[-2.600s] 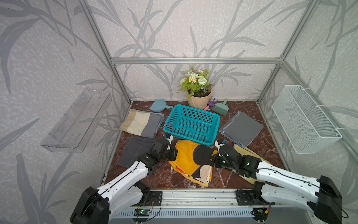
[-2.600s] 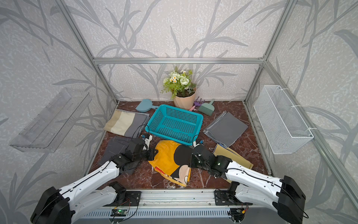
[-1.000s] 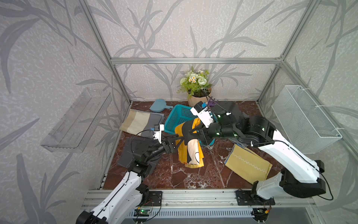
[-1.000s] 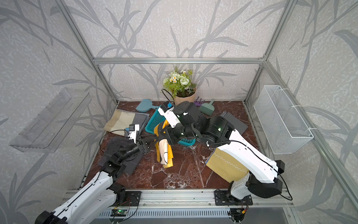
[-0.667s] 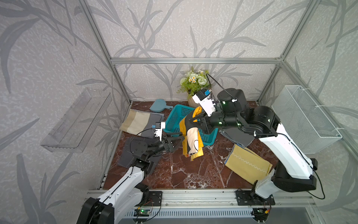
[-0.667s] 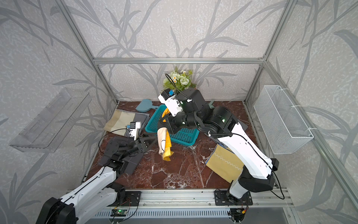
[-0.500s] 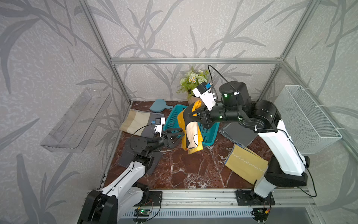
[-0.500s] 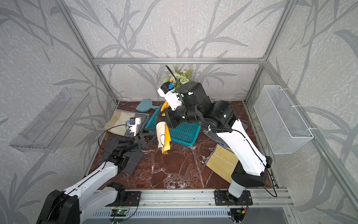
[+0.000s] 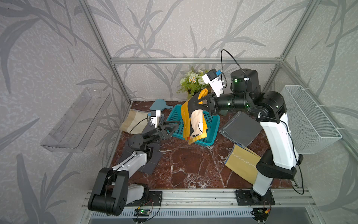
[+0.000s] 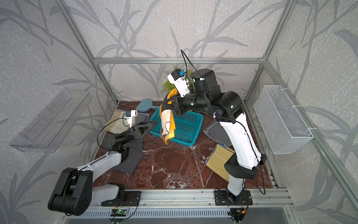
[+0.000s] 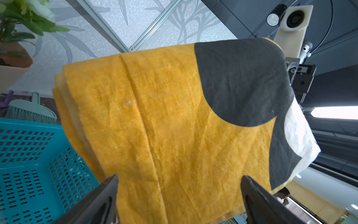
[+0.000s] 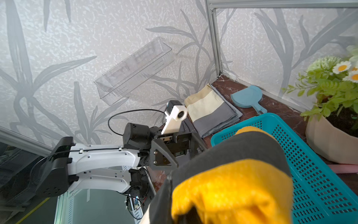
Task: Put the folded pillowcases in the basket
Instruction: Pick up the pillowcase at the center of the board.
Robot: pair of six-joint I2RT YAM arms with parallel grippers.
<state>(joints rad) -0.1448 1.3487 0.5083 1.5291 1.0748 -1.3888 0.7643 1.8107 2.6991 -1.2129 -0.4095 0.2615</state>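
Note:
The folded pillowcase (image 9: 193, 120) (image 10: 167, 120), yellow with black and white patches, hangs in the air over the near left part of the teal basket (image 9: 210, 126) (image 10: 186, 126). My right gripper (image 9: 201, 100) (image 10: 169, 101) is shut on its top fold, and the cloth drapes over the jaws in the right wrist view (image 12: 232, 174). My left gripper (image 9: 173, 128) (image 10: 149, 127) stands open just left of the basket and holds nothing. In the left wrist view it faces the hanging pillowcase (image 11: 164, 116) with its jaws wide apart (image 11: 179, 180).
A potted plant (image 9: 191, 85) and a teal dustpan (image 9: 157, 104) stand behind the basket. Folded cloths lie around it: grey (image 9: 242, 130), tan (image 9: 242, 164), beige-grey (image 9: 133, 121), dark grey (image 9: 153, 161). A white wire basket (image 9: 310, 120) and a clear tray (image 9: 77, 120) hang on the side walls.
The right gripper has lifted the pillowcase off the floor and carried it up and back over the basket. The left gripper has let go and risen, open, beside the basket.

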